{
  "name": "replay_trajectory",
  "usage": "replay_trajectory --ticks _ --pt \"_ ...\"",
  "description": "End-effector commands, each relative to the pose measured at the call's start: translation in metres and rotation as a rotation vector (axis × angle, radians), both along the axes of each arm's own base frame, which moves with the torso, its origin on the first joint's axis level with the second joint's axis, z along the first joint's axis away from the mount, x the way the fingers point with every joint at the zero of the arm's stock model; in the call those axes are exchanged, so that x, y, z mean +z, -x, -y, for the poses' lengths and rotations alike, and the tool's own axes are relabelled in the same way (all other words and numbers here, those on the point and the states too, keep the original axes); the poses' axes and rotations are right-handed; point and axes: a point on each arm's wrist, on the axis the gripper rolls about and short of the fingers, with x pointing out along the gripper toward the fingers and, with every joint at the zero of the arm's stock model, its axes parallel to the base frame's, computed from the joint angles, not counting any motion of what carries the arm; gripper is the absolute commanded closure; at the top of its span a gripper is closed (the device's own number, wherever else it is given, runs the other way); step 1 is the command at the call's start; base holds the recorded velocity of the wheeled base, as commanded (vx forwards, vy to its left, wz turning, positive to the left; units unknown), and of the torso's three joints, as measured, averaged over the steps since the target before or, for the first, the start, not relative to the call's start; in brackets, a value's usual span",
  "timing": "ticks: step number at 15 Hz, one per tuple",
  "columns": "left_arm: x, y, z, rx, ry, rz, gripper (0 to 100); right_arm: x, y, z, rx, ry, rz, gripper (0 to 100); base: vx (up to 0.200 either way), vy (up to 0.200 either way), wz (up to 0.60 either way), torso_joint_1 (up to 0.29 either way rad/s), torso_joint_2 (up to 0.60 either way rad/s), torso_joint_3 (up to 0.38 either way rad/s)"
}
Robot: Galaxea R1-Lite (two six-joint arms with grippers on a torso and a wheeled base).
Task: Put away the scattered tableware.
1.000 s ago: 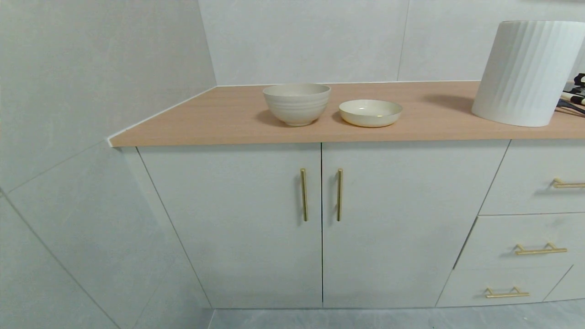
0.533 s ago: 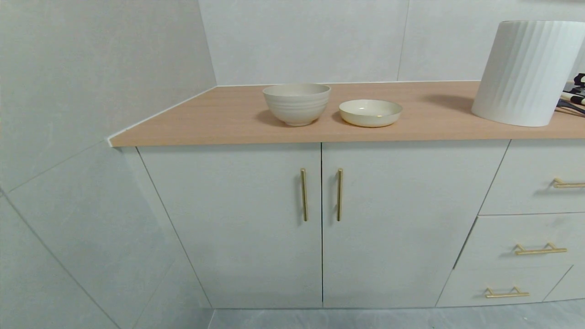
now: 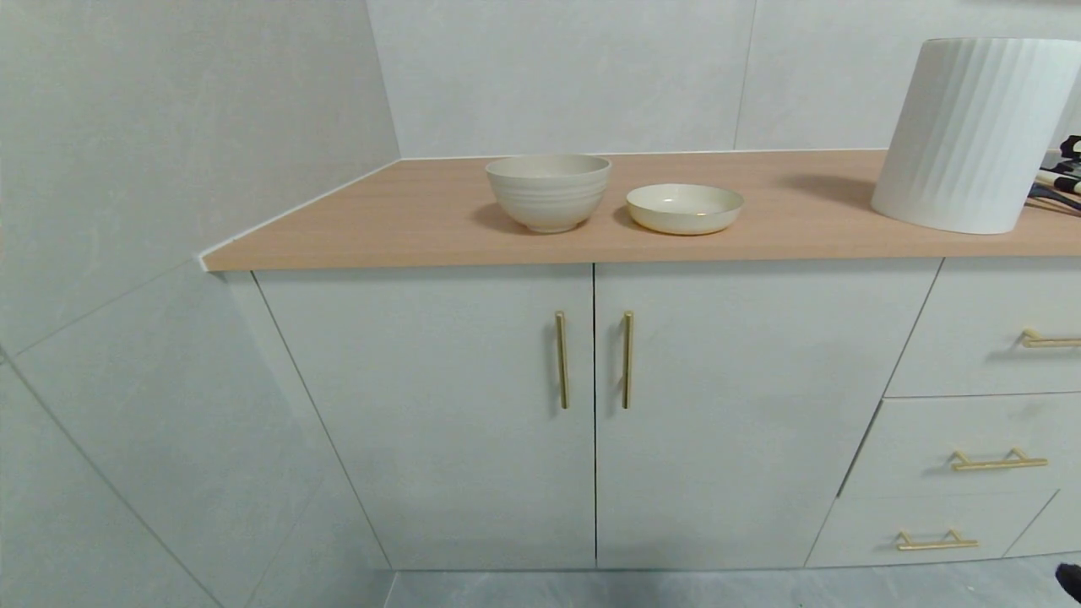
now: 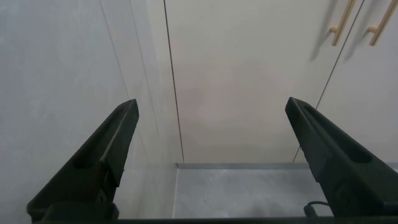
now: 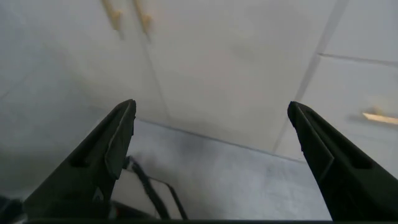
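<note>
Bowl (image 3: 548,191) and shallow dish (image 3: 684,208) both sit upright on the wooden desk (image 3: 405,228), near its front edge. The bowl is on the left and the dish just beside it on the right, with a small gap between them, not touching. Both look empty.

A tall white ribbed tub (image 3: 971,135) stands on the same desk, well apart to the right. Some dark utensils (image 3: 1060,181) lie behind it at the frame edge; I cannot tell what they are.

Under the desk are two shut cabinet doors (image 3: 439,405), and their gold bar handles (image 3: 562,359) stand side by side at the centre seam, right below the bowl and dish. A stack of drawers (image 3: 996,460) is to the right, all shut.

Left hand (image 4: 210,106): fingers spread wide, nothing held, low in front of the left cabinet door, with the grey floor (image 4: 236,186) below.

Right hand (image 5: 211,106): fingers also spread wide, nothing held, low in front of the cabinet near the drawers. A dark cable (image 5: 152,193) runs along my other arm.
</note>
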Motion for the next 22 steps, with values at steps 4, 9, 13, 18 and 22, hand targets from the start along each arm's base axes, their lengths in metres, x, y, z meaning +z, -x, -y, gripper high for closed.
replay_trajectory --ticks 4,9,13,18,22 --pt "0.000 0.000 0.000 0.001 0.002 -0.002 0 0.007 -0.146 -0.066 0.219 0.025 -0.114 0 0.000 0.000 0.00 0.000 0.00 0.000" --pt "0.000 0.000 0.000 -0.001 0.002 -0.002 0 -0.017 -0.212 -0.130 0.340 0.021 -0.112 0 0.000 0.000 0.00 0.000 0.00 0.000" --pt "0.000 0.000 0.000 -0.001 0.002 -0.002 0 -0.019 -0.241 -0.173 0.395 -0.033 -0.119 0 0.000 0.000 0.00 0.000 0.00 0.000" --pt "0.000 0.000 0.000 0.001 0.002 -0.002 0 -0.018 -0.267 -0.203 0.388 -0.168 -0.153 0 0.000 0.000 0.00 0.000 0.00 0.000" --pt "0.000 0.000 0.000 0.001 0.002 -0.002 0 -0.028 -0.280 -0.215 0.367 -0.248 -0.208 0 0.000 0.000 0.00 0.000 0.00 0.000"
